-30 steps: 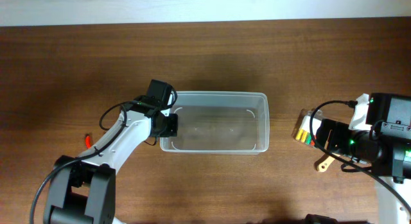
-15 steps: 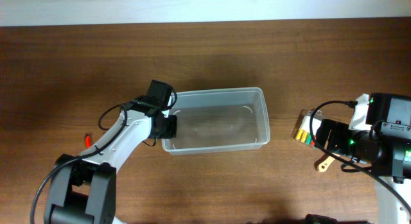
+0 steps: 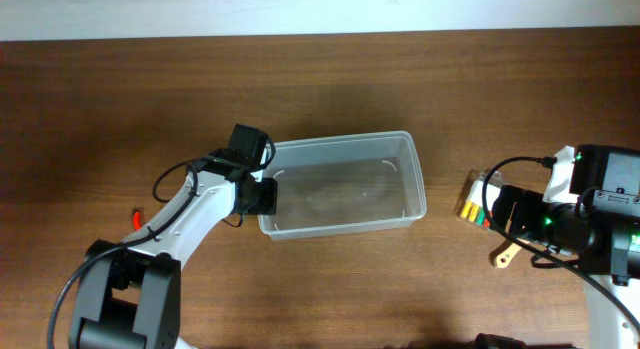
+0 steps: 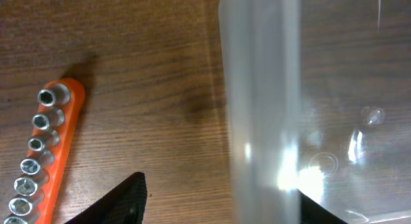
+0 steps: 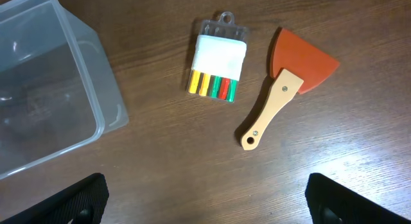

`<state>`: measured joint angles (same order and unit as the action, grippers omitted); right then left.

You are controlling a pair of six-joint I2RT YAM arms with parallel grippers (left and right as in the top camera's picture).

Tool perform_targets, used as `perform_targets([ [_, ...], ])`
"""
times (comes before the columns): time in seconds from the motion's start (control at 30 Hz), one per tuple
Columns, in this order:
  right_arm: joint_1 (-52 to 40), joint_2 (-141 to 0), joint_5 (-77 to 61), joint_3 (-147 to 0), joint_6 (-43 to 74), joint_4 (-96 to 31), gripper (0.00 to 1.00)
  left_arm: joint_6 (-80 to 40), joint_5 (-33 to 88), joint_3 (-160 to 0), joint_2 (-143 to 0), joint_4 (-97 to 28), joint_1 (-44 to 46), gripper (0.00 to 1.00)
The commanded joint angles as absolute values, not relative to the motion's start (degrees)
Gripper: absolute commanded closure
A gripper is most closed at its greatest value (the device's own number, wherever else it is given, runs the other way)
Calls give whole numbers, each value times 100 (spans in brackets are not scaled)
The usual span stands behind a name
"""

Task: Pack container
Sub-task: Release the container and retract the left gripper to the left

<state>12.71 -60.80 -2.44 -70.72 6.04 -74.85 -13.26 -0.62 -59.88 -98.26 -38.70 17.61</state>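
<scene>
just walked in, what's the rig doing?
Left tool straddles the left wall of the empty container, which has slid toward the right arm in the last second. Right tool hangs open over a marker pack and a red scraper, holding nothing. An orange socket rail lies left of the container. Nothing packed yet.

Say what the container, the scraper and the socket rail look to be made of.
Container: clear glossy plastic; the table grain shows through and light glints on its wall. Scraper: pale tan handle, seemingly wood; flat orange-red blade, probably plastic or rubber. Socket rail: orange, plastic-looking holder carrying shiny metal sockets.
</scene>
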Motion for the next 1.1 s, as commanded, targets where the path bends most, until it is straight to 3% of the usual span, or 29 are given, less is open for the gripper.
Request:
perform_targets([
  [0.0, 1321, -6075, -281, -7210, 650, -7487, 1, -1341, -134, -5894, -10082, -3789, 1785, 40],
  [0.8, 1321, -6075, -281, -7210, 650, -7487, 1, -1341, -143, -6971, -10079, -4174, 1785, 34],
  [1.07, 1319, -6075, -362, -7207, 650, -7472, 1, -1347, -843, -8488, -9461, -5911, 1743, 30],
])
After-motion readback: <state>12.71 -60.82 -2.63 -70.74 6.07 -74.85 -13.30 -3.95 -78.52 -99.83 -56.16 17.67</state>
